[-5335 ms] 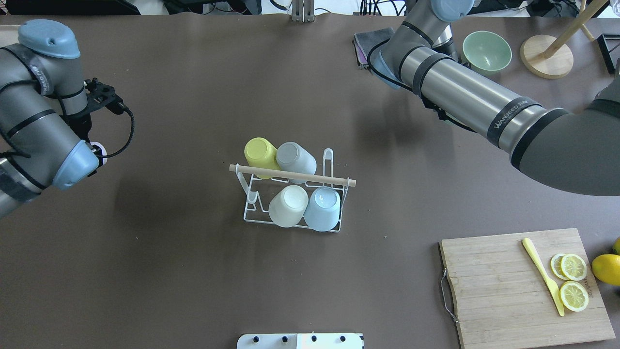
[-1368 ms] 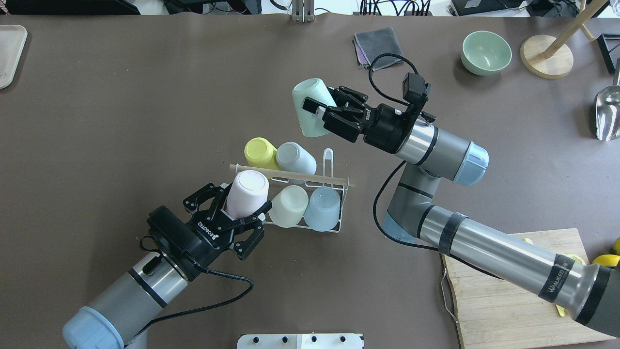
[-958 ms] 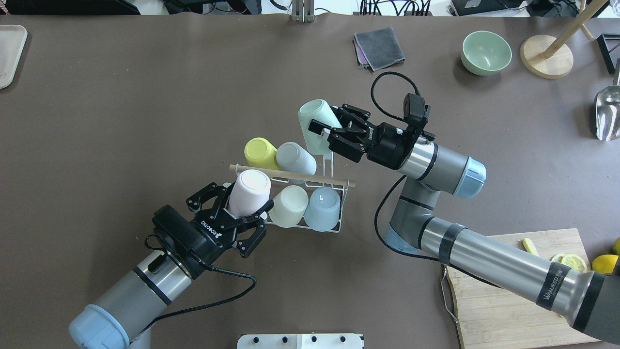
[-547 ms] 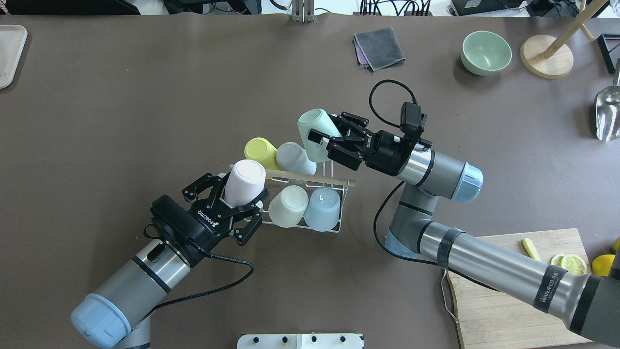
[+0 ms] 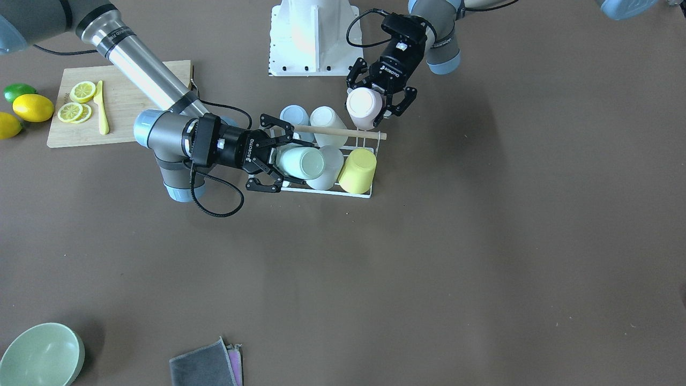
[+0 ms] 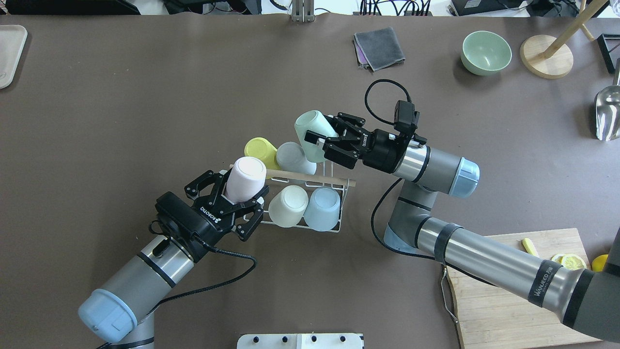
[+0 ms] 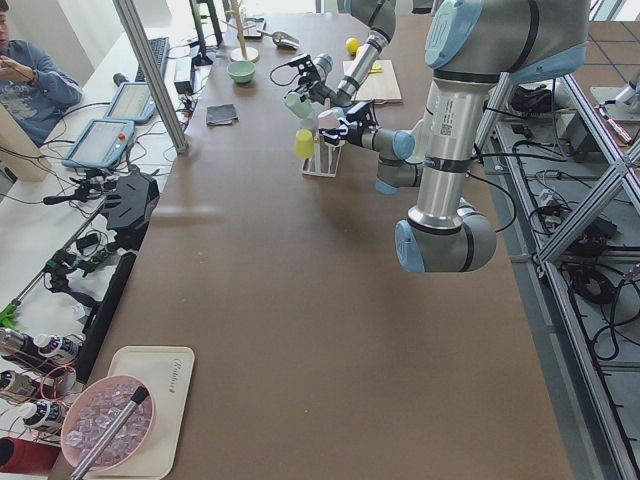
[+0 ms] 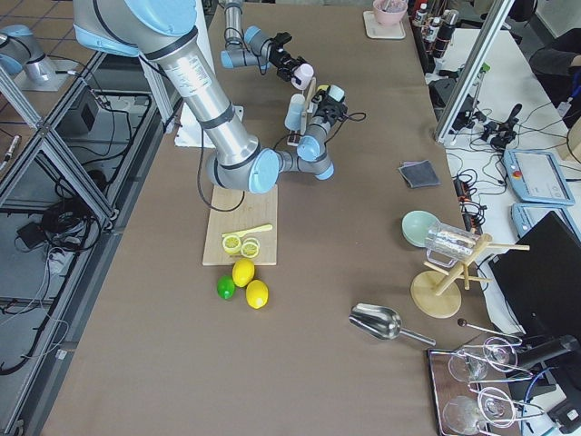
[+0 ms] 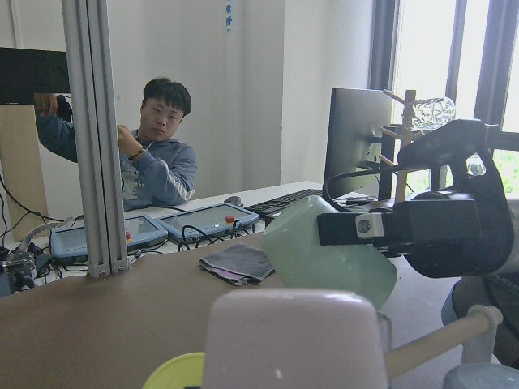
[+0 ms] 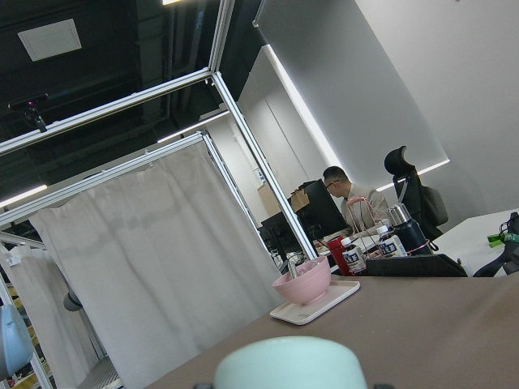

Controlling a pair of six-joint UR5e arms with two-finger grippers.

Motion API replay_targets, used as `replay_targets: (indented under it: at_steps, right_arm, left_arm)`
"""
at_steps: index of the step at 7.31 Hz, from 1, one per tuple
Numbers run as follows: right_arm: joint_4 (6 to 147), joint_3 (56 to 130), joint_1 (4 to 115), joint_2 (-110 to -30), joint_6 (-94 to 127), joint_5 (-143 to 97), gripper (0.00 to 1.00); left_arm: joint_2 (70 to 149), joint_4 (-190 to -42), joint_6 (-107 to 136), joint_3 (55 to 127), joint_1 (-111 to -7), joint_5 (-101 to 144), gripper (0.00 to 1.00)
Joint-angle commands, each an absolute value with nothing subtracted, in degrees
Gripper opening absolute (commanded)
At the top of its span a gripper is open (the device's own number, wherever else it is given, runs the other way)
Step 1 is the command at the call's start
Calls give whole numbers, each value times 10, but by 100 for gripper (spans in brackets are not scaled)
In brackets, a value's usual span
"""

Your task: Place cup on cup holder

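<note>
Brown table (image 6: 145, 97), monitors (image 9: 357, 138) beyond — left hand (image 6: 242, 189) around pink cup (image 6: 248, 170), right hand (image 6: 323, 133) around mint cup (image 6: 306, 127)

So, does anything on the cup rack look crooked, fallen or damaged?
Nothing stands out. The cup holder stands level, and four cups sit tilted, mouth down, on its prongs. The left gripper holds a pink cup and the right gripper a mint cup at its free corners.

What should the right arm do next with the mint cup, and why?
Probably ease the mint cup lower: the right gripper holds it inverted, tilted, above the empty far corner of the cup holder, beside the grey cup, apparently not yet seated.
</note>
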State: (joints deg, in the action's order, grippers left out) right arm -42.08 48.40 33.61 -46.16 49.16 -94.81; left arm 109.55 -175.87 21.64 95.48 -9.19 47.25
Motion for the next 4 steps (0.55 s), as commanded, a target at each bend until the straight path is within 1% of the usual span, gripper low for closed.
replay_targets:
  at_steps: [1, 3, 4]
  right_arm:
    - [-402, 480, 351, -450, 494, -967, 0]
    - [-402, 479, 352, -448, 496, -982, 0]
    - [-401, 479, 352, -448, 497, -983, 0]
  left_arm:
    - [1095, -1759, 218, 954, -91, 463, 99]
    - [1094, -1760, 220, 963, -95, 463, 99]
    - [1079, -1751, 219, 987, -97, 463, 99]
